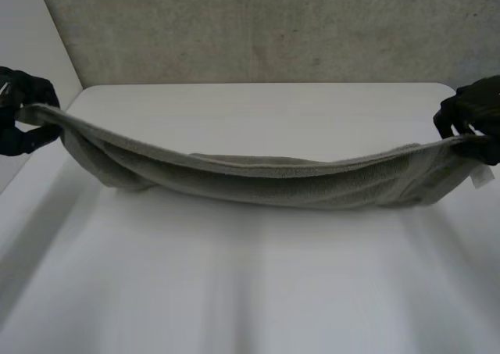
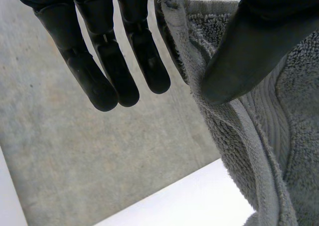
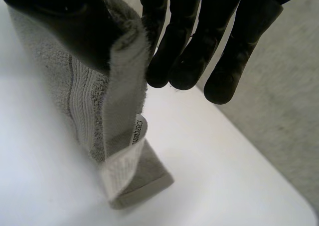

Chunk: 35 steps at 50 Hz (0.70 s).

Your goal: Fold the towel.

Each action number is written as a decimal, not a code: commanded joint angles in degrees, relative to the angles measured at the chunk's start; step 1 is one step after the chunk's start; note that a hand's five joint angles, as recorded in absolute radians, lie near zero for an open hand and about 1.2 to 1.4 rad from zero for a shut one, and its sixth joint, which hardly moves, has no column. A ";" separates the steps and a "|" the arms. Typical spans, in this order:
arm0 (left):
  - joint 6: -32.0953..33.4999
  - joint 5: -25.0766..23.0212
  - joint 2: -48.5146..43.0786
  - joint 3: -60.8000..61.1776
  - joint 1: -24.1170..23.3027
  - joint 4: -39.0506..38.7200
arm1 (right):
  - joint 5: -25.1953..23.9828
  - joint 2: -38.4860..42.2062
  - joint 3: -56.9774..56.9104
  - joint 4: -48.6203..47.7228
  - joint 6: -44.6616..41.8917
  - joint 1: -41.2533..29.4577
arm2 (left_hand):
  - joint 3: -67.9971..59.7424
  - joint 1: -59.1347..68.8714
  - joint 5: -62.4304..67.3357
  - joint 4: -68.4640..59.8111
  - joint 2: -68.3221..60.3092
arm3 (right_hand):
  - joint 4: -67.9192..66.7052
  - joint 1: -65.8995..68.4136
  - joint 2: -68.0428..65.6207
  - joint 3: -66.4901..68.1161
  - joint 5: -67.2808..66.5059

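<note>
Table [image 1: 250,291], white, lies under the grey towel [image 1: 258,178], which is stretched between both hands with its middle sagging low over the surface. Left hand [image 1: 27,88] pinches one end, the thumb apparently pressing cloth against a finger and the other fingers straight. Right hand [image 1: 473,108] pinches the opposite end likewise. White label [image 3: 122,168] hangs there.

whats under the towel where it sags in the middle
Bare white table shows in front of and behind the towel, which hangs between the left hand and right hand, each pinching an end. The strip directly beneath the sag is covered, so anything there is hidden.
</note>
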State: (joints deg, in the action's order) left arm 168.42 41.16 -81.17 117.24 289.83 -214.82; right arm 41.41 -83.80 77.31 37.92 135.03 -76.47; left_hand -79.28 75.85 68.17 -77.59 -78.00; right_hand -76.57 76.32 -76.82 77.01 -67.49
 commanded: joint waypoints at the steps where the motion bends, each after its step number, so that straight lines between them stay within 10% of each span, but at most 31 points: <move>1: 1.20 5.32 -14.77 -7.45 -7.06 0.80 | 8.91 13.20 -5.92 -0.92 0.06 -7.26 | -0.72 4.15 1.83 -2.41 -2.00 | -3.43 3.68 -3.18 2.99 -2.51; 6: 5.87 9.65 -25.09 -14.23 -10.95 7.58 | 20.95 21.72 -12.60 -0.66 -0.56 -13.77 | -0.72 4.15 1.83 -2.41 -2.00 | -3.43 3.68 -3.18 2.99 -2.51; 13: 29.09 19.45 -38.24 -27.65 -15.95 27.13 | 27.67 27.54 -16.92 -1.97 0.05 -17.21 | -0.72 4.15 1.83 -2.41 -2.00 | -3.43 3.68 -3.18 2.99 -2.51; 35: 26.87 30.48 -52.43 -47.55 -21.58 27.44 | 37.50 41.52 -29.13 -14.63 9.98 -22.40 | -0.72 4.15 1.83 -2.41 -2.00 | -3.43 3.68 -3.18 2.99 -2.51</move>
State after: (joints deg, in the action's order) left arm 195.08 69.89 -130.59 74.68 269.56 -187.22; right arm 75.82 -46.00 51.62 24.36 144.79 -97.81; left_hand -79.30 75.85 68.18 -77.59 -78.00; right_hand -76.57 76.33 -76.82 77.01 -67.49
